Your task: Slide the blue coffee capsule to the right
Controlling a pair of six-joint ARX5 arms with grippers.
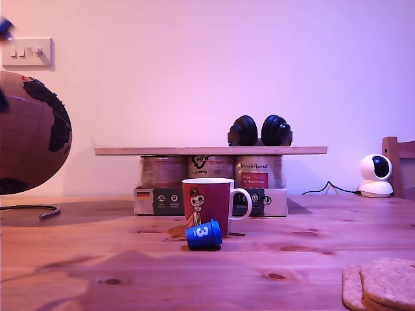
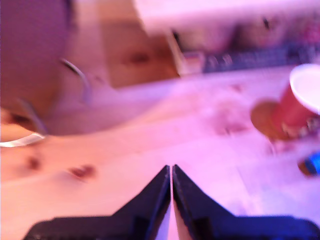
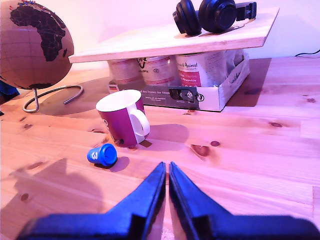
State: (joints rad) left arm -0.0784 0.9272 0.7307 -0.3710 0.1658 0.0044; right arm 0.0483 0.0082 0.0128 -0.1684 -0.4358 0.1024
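The blue coffee capsule [image 1: 203,234] lies on its side on the wooden table, its white "3" facing the exterior camera, just in front of the red mug [image 1: 209,204]. In the second wrist view the capsule [image 3: 102,155] is apart from my second gripper [image 3: 167,167], which is shut with nothing held, fingertips together above bare table. The first wrist view is blurred. It shows my first gripper [image 2: 171,171] shut and empty, with the capsule [image 2: 312,163] and mug [image 2: 301,102] far off at the picture's edge. Only a sliver of one gripper shows in the exterior view.
A globe [image 1: 29,133] on a wire stand fills the exterior view's left. Behind the mug a box of tins [image 1: 211,191] carries a board [image 1: 211,150] with headphones [image 1: 260,131]. A white camera [image 1: 376,175] and cork coasters [image 1: 386,284] are at the exterior view's right.
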